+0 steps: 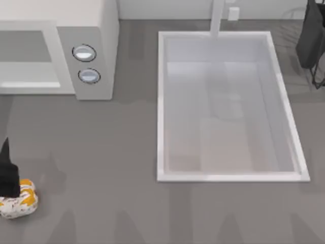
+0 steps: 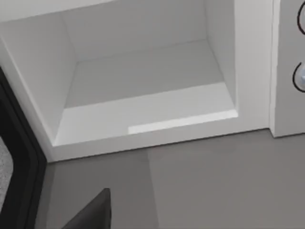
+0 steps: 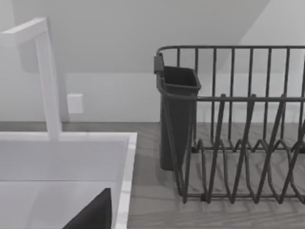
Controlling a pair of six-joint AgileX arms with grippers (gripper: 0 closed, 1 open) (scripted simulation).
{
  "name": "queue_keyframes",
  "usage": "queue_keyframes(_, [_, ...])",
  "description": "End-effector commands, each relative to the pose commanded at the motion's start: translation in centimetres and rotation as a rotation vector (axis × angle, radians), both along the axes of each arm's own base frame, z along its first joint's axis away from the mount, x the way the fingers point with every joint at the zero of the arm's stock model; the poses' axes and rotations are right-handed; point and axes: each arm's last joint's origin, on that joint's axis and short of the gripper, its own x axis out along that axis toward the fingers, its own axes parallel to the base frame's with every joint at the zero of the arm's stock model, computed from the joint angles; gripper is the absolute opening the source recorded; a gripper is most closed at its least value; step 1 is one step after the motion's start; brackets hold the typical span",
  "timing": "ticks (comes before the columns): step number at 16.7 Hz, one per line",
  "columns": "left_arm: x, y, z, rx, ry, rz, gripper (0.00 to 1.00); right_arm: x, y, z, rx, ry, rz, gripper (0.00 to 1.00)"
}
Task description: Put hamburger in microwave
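Orange-patched hamburger (image 1: 19,202) lies at the table's left edge — left hand (image 1: 7,175) over it, grip unclear — microwave (image 1: 96,30) beyond.

One hamburger (image 1: 20,202), one microwave (image 1: 96,30), two dials (image 1: 84,53), one sink (image 1: 228,177), one rack (image 3: 238,124).

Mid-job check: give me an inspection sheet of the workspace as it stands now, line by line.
Surface: grey table, no spills seen.
Job's things: hamburger on the table at the front left edge, not in the microwave; the microwave's cavity is open and holds nothing.
Clutter: white sink at centre right with a faucet; dark dish rack with a cup holder at the far right.
Grippers: left gripper right over the hamburger; right arm out of the top view, facing the rack and the sink's right edge.
Cables: nothing seen.
Surroundings: pale wall behind the sink.
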Motion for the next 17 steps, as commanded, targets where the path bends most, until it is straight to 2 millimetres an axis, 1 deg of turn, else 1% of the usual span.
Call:
queue_keyframes(3, [1.6,-0.2,1.1,0.160,0.254,-0.076,1.00,0.0,0.0,0.0,0.000,0.000,0.000,1.00])
queue_keyframes(6, [4.1,-0.4,1.7,0.323,0.540,-0.209,1.00,0.0,0.0,0.0,0.000,0.000,0.000,1.00])
queue_keyframes(8, [6.2,-0.6,1.7,0.420,0.725,-0.322,1.00,0.0,0.0,0.0,0.000,0.000,0.000,1.00])
queue_keyframes(11, [9.4,-0.9,1.0,0.530,0.962,-0.508,1.00,0.0,0.0,0.0,0.000,0.000,0.000,1.00])
queue_keyframes(14, [11.8,-1.1,-0.1,0.596,1.127,-0.673,1.00,0.0,0.0,0.0,0.000,0.000,0.000,1.00])
queue_keyframes(17, [13.1,-1.3,-0.7,0.629,1.206,-0.773,1.00,0.0,0.0,0.0,0.000,0.000,0.000,1.00])
